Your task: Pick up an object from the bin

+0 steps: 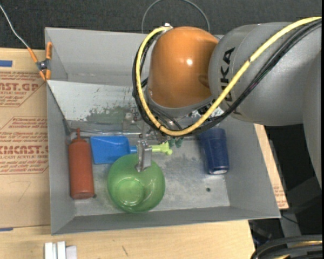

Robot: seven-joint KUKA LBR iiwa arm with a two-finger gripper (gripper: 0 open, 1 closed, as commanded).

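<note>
Arm: the grey arm (270,74) comes in from the right and covers the upper right part of the bin; its orange cover (181,63) sits over the middle of the bin, ringed by yellow and black cables.
Bin: a grey metal bin (97,53) with sloping walls and a scuffed floor; the things lie apart, not heaped.
Green bowl: a translucent green bowl (132,190), mouth up, at the middle of the near wall.
Red bottle: a red bottle (81,169) lying lengthwise along the left wall, its cap toward the far side.
Blue can: a dark blue can (213,151) lying on its side on the right of the floor, well apart from the bowl.
Blue shovel: a toy shovel, its flat blue scoop (108,149) between the red bottle and the tool, just beyond the bowl.
Tool: the tool (144,158) hangs straight down from under the orange cover, its tip at the far rim of the green bowl, possibly touching it; how far open it is I cannot tell, and nothing shows held in it.
Shovel handle: the blue shovel's lime-green handle (163,149) just right of the tool, near the bowl's far rim.
</note>
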